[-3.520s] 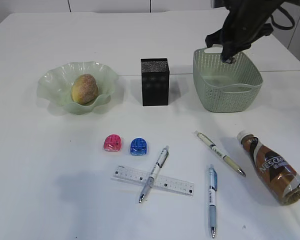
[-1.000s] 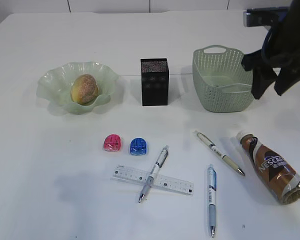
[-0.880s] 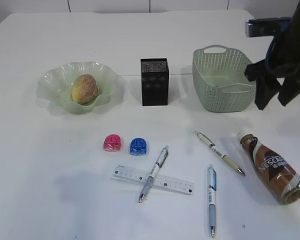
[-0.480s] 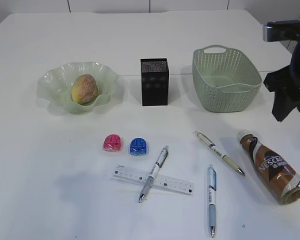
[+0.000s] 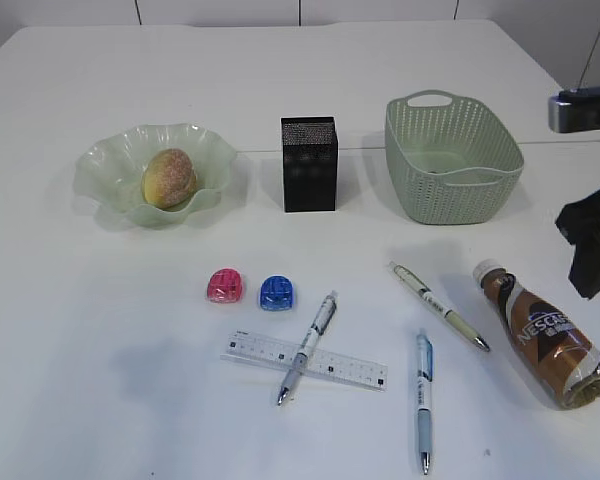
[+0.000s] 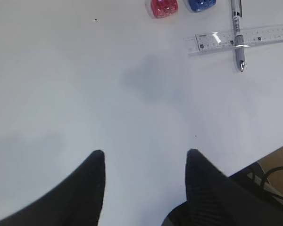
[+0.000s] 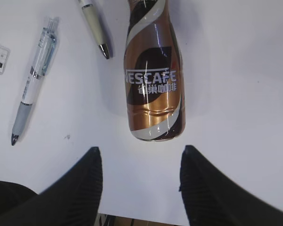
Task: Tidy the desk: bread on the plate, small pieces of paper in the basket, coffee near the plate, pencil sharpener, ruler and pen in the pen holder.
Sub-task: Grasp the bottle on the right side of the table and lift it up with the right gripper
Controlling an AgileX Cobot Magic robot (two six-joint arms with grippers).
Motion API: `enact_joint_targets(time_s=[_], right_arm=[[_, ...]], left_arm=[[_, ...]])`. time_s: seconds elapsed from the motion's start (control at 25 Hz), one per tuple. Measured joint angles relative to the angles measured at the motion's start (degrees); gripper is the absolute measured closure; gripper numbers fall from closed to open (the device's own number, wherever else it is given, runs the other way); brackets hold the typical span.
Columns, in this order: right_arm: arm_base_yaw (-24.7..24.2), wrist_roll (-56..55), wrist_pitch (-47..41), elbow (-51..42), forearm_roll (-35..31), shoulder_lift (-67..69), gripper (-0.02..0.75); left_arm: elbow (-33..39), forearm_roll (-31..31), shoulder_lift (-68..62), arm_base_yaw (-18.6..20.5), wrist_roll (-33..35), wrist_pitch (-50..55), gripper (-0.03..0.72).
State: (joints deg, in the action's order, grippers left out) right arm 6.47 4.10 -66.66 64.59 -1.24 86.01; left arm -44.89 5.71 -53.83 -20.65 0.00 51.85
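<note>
The right gripper (image 7: 139, 162) is hanging over the right side of the white surface (image 5: 100, 340) with its fingers (image 7: 90, 165) standing well apart and gripping nothing; in the right wrist view the base of the coffee bottle (image 7: 153, 75) is lying just ahead of the gap between them, not touching either finger. The left gripper (image 6: 144, 162) is showing only in its own wrist view, where its fingers (image 6: 96, 165) are also standing apart and empty above bare surface, with the pink pencil sharpener (image 6: 163, 7), the blue pencil sharpener (image 6: 201, 4) and the ruler (image 6: 238, 38) well ahead of them. In the exterior view the green plate (image 5: 105, 160) is holding the bread (image 5: 169, 177). The black pen holder (image 5: 309, 164) is standing upright between the plate and the green basket (image 5: 410, 130); nothing is showing above its rim, and the part of the basket's inside that can be seen is looking bare. On the surface nearer the camera, a pen (image 5: 307, 347) is lying across the ruler, a second pen (image 5: 439, 305) is lying slantwise near the bottle's cap, and a third pen (image 5: 423, 398) is lying below it. The coffee bottle is lying on its side at the right, well apart from the plate.
</note>
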Motion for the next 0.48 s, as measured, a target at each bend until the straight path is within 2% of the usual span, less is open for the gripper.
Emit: enact_joint_targets(time_s=[0.24, 0.48], right_arm=[[0.0, 0.7, 5.63, -6.48, 0.0, -4.08, 0.312], [0.0, 0.82, 6.73, -7.78, -0.1, -4.24, 0.312]], left_arm=[[0.0, 0.0, 0.0, 0.0, 0.0, -0.75, 0.304], [0.0, 0.09, 0.0, 0.0, 0.0, -1.95, 0.305]])
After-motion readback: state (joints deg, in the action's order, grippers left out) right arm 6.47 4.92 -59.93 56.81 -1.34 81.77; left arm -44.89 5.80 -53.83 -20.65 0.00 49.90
